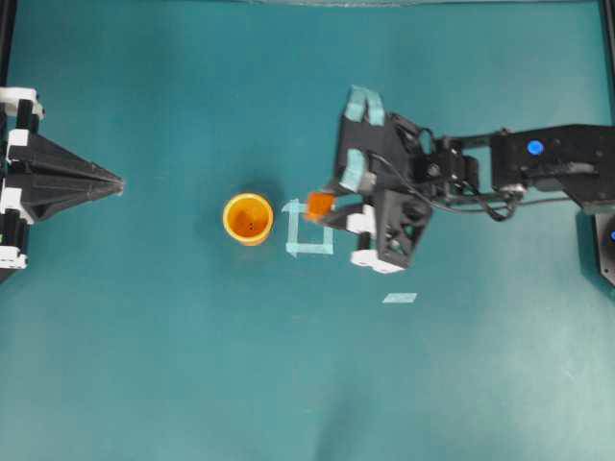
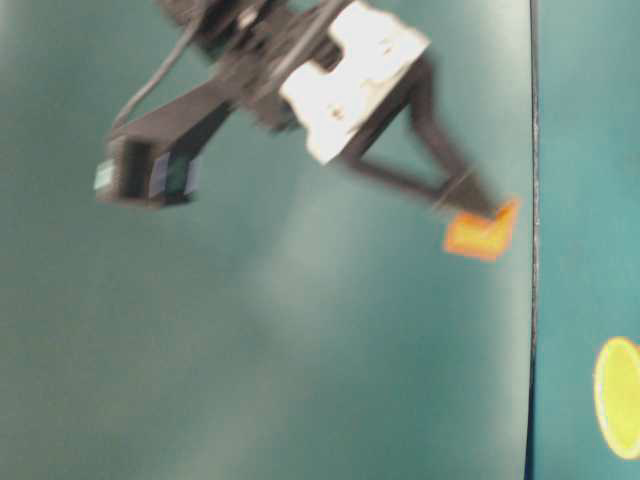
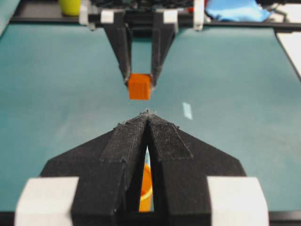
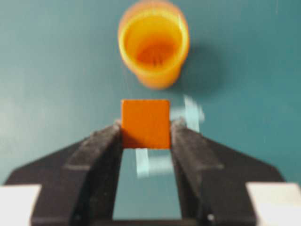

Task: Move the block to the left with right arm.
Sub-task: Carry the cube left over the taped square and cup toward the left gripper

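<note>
The block (image 1: 319, 204) is a small orange cube, held between the fingertips of my right gripper (image 1: 323, 205), which is shut on it. It hangs over the upper-right corner of the pale tape square (image 1: 309, 235) and looks lifted off the table. In the right wrist view the block (image 4: 146, 123) sits pinched at the tips of the right gripper (image 4: 146, 128), with the cup just beyond. The left wrist view shows the block (image 3: 139, 86) from the front in the right gripper (image 3: 139, 81). My left gripper (image 1: 119, 182) rests shut at the far left, its fingers pressed together and nothing between them.
An orange-yellow cup (image 1: 248, 219) stands upright just left of the tape square, close to the block. A small loose strip of tape (image 1: 400, 298) lies on the teal table (image 1: 144, 365), below the right arm.
</note>
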Motion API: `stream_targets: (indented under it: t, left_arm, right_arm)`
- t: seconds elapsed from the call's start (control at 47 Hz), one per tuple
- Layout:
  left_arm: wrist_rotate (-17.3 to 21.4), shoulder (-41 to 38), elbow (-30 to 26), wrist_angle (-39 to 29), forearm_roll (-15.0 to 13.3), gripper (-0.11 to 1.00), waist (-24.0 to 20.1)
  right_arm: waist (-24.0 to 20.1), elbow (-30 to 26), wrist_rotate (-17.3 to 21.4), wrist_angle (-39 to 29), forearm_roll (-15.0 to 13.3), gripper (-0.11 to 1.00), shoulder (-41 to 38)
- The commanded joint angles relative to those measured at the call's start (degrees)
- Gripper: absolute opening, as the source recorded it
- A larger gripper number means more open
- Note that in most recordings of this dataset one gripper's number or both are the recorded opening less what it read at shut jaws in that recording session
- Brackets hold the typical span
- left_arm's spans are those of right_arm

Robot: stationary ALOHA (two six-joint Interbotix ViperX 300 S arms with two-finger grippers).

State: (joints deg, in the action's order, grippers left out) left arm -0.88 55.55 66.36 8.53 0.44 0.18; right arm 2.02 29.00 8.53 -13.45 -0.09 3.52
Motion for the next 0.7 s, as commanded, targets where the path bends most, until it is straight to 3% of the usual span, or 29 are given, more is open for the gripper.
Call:
stream_targets:
  t: [0.0, 0.128, 0.425, 0.68]
  left_arm:
    - [0.0, -0.2, -1.7, 0.3, 0.2, 0.0, -0.1]
    - [0.1, -0.1, -1.7, 0.3, 0.2, 0.0, 0.0]
    - [0.4, 0.2, -1.9, 0.3, 0.2, 0.0, -0.1]
    - [0.4, 0.5, -2.4, 0.3, 0.2, 0.0, 0.0]
  right_arm:
    - [-0.2, -4.8, -0.3, 0.4, -0.1, 0.38, -1.5]
    - [-0.2, -10.0, -0.6, 0.1, -0.5, 0.38, -5.1]
    - [-0.2, -22.2, -0.6, 0.0, -4.6, 0.38, -13.9]
    - [-0.2, -28.6, -0.6, 1.1, -4.7, 0.38, -20.4]
